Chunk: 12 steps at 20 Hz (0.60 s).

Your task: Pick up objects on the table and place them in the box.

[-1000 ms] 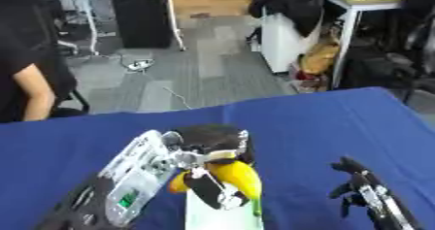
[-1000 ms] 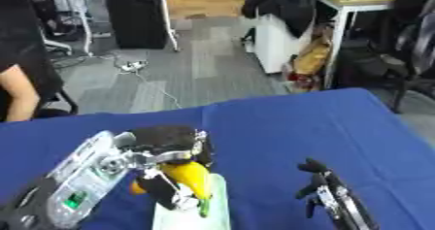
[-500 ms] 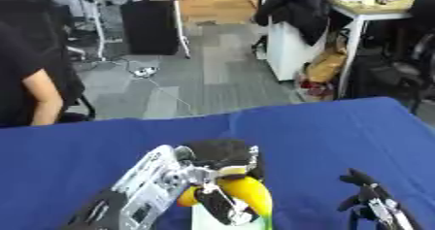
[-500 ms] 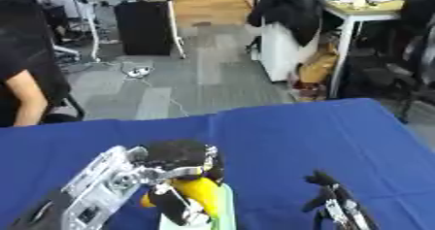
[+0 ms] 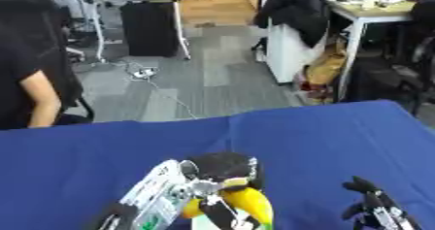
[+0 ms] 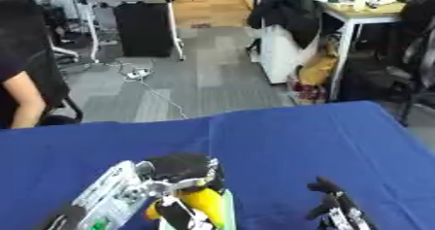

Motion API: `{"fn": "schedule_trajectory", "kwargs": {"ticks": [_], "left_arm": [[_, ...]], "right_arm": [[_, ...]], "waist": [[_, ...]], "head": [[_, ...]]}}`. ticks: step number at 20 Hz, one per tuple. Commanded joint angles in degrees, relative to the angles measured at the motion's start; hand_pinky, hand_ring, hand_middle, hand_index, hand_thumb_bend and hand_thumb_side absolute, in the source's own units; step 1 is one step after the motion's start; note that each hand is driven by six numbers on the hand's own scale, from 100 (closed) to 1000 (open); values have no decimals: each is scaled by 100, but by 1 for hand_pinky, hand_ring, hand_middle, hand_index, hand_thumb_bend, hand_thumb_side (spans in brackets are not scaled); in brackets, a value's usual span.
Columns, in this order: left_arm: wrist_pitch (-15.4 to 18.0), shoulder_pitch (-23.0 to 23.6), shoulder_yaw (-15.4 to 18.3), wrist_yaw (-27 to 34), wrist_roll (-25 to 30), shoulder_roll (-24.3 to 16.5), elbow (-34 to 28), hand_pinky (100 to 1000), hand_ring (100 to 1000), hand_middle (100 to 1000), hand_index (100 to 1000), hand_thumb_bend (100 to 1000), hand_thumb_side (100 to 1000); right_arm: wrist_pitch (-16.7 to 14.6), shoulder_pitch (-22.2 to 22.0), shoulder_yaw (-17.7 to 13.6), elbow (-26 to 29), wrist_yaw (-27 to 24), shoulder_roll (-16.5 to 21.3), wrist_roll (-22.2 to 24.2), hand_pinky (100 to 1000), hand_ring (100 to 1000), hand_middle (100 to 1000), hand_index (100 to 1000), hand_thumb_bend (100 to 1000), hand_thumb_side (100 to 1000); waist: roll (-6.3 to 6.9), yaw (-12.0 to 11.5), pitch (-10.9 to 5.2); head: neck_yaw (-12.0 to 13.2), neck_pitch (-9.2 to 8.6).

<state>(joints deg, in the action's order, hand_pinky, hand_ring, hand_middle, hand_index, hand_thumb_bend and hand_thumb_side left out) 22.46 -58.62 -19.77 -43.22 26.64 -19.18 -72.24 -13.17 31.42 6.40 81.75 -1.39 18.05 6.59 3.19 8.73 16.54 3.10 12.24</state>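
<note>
So over the last second your view tips up: more of the office floor shows and the blue table point(image 5: 323, 141) slides down the picture, which looks like the head tilting, not anything on the table moving. Your left hand point(image 5: 223, 173) sits over the yellow object point(image 5: 246, 202) the same way it did a second ago, near the table's near edge, so the grab reads as holding and you're probably partway through the carry.

The yellow object, banana-like in shape, sits under the dark fingers, which curl over its top end; its lower part pokes out below them, over something white-green point(image 6: 227, 209) I can't identify. It could be a box.

Your right hand point(image 5: 374, 207) idles toward the near right corner, fingers relaxed and apart, holding nothing.
</note>
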Motion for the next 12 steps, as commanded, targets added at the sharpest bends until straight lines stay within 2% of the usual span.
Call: {"fn": "schedule_trajectory", "kwargs": {"ticks": [1,9,10,12], "left_arm": [[40,-89,115,-180,-150,6,49,100,100,100,251,100,249],[121,-66,200,-491,-425,61,298,100,100,100,253,100,250],[134,-69,208,-532,-457,85,345,100,100,100,253,100,249],[170,-73,215,-628,-508,139,452,100,100,100,254,100,249]], "right_arm": [[-6,97,-5,87,32,13,13,313,552,834,964,100,902],[-4,48,10,71,48,19,30,312,552,833,962,100,905],[-1,41,9,65,47,20,29,312,552,833,962,100,905],[6,21,12,44,49,10,31,312,551,833,964,100,905]], "waist": [[-27,21,-80],[-22,101,-29],[-23,97,-35],[-24,77,-68]], "head": [[62,-74],[74,-65],[80,-8],[121,284]]}}
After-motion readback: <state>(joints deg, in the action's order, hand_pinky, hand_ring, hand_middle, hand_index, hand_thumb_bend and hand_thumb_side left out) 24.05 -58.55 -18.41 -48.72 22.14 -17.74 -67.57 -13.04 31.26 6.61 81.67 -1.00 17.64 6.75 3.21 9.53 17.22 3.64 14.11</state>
